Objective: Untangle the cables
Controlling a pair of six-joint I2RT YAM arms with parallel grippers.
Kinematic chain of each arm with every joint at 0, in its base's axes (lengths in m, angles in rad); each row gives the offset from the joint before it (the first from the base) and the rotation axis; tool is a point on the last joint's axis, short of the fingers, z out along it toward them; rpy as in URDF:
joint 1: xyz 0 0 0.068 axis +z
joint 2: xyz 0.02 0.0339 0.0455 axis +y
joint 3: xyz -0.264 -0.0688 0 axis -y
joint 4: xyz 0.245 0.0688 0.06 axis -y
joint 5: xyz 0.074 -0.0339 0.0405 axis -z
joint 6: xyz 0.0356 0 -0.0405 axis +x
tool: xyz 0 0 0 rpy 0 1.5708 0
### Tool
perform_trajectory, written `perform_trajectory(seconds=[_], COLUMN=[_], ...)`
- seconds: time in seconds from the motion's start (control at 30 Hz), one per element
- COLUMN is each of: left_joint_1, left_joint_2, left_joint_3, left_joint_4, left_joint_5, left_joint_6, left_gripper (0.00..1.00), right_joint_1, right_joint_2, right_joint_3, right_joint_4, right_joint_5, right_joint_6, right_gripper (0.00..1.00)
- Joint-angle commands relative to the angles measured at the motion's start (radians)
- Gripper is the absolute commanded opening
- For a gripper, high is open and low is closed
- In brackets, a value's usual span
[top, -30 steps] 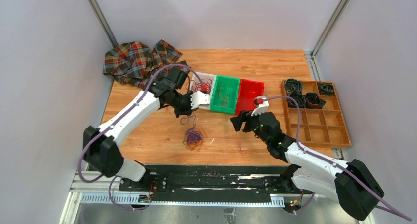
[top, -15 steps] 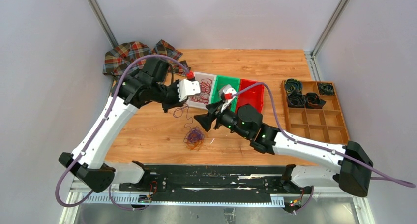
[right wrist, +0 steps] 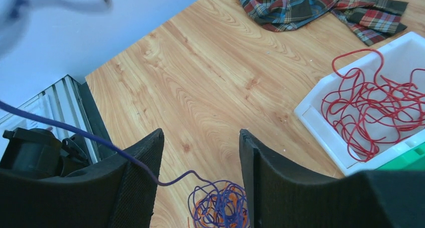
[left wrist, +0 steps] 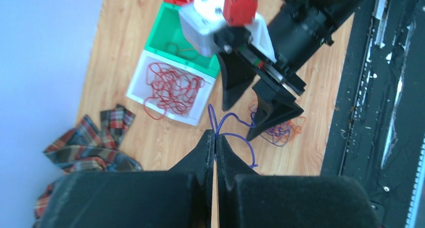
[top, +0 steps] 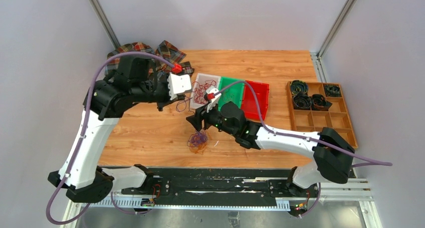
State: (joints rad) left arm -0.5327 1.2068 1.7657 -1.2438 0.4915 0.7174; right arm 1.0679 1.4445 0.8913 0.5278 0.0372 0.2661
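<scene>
Over the near middle of the bench (top: 150,133), my left pincer (left wrist: 215,138) pinches a purple strand (left wrist: 231,135) rising from the purple-and-orange tangle (top: 197,141); my right pincer (right wrist: 200,135) hangs jaws apart above it, empty. Pull hard and I judge the whole tangle lifts, or the strand slips free. Farther back, the white bin (right wrist: 321,133) holds red cables (right wrist: 371,112), the green bin (left wrist: 173,27) a few thin strands.

Looked like a robotics lab test cell. Was boxed in by plain pale grey wall panels (top: 225,12) on silver aluminium posts (top: 101,17). Held a light wooden desk (top: 280,62), with a white-and-black left robot arm (top: 92,133) and right robot arm (top: 285,138) bolted to a black metal base rail (top: 215,180), plus a brown wooden compartment tray (top: 328,136).
</scene>
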Motion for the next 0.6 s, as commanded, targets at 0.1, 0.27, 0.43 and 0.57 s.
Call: perform_trajectory(seconds=[0.1, 0.27, 0.43, 0.57], left_joint_1=[-0.009, -0.009, -0.009, -0.009], left_joint_2=[0.039, 0.078, 0.088, 0.096], left_joint_3=[0.224, 0.406, 0.518, 0.569], left_joint_4=[-0.001, -0.001, 0.001, 0.015], left_joint_5=[0.035, 0.057, 0.045, 0.014], left_joint_6=[-0.013, -0.018, -0.017, -0.007], left_gripper=[0.00, 0.00, 0.00, 0.00], right_joint_1=[0.014, 0.012, 0.012, 0.012], right_joint_2=[0.057, 0.092, 0.142, 0.184], right_joint_3=[0.029, 0.025, 0.009, -0.014], right_joint_4=[0.055, 0.064, 0.085, 0.104], right_joint_5=[-0.013, -0.005, -0.005, -0.005], right_joint_6=[0.022, 0.042, 0.080, 0.105], right_gripper=[0.54, 0.48, 0.43, 0.37])
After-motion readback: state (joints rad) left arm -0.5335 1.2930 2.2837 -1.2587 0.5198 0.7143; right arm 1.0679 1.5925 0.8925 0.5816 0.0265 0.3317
